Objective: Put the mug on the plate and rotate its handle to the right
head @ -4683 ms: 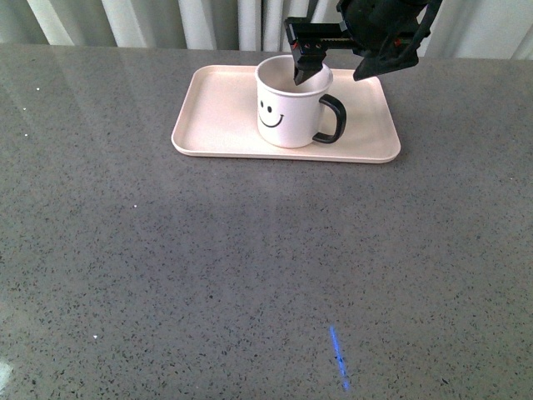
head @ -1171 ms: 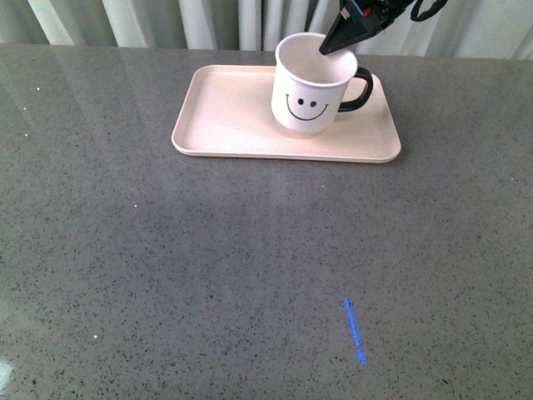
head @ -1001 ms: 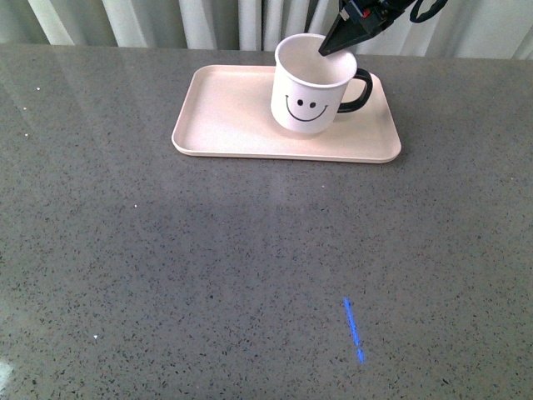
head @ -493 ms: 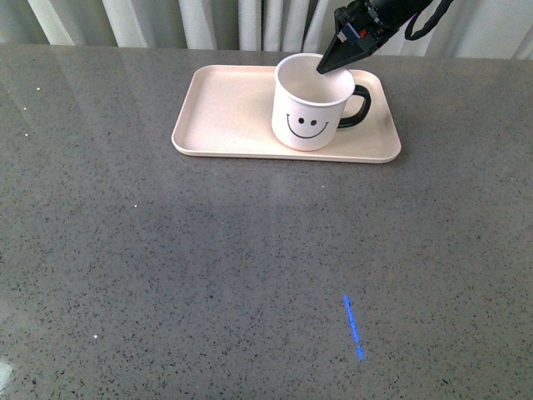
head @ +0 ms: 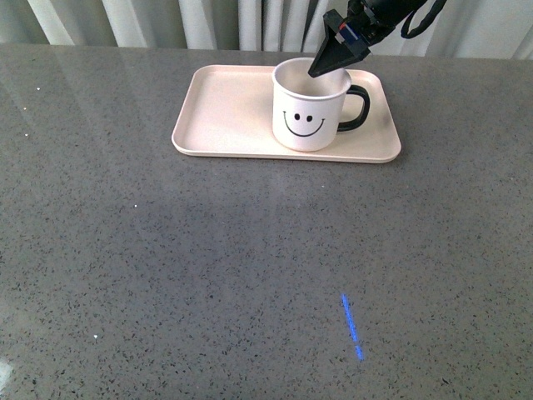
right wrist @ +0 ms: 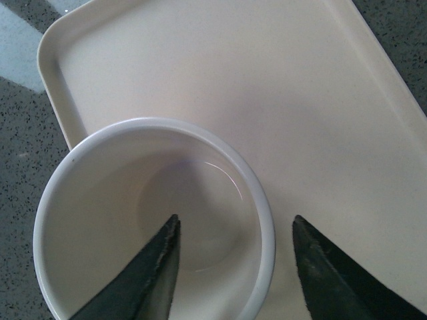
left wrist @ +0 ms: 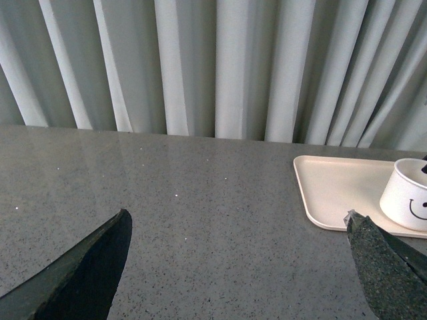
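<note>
The white mug (head: 306, 112) with a black smiley face stands upright on the right half of the pale pink plate (head: 221, 112). Its black handle (head: 356, 108) points right. My right gripper (head: 327, 62) hangs over the mug's back rim, open. In the right wrist view the right gripper (right wrist: 235, 218) straddles the wall of the mug (right wrist: 100, 220), one finger inside and one outside over the plate (right wrist: 267, 87). My left gripper (left wrist: 238, 213) is open above bare table, well left of the plate (left wrist: 330, 190) and mug (left wrist: 407, 200).
The grey speckled table (head: 166, 267) stretches wide in front of the plate. A short blue light streak (head: 351, 325) lies on it near the front. Pale curtains (head: 208, 21) hang behind the table's far edge.
The mug has turned so its face looks forward and its handle points right. In the last second it sank slightly onto the plate, and the right gripper shifted left over the rim.
</note>
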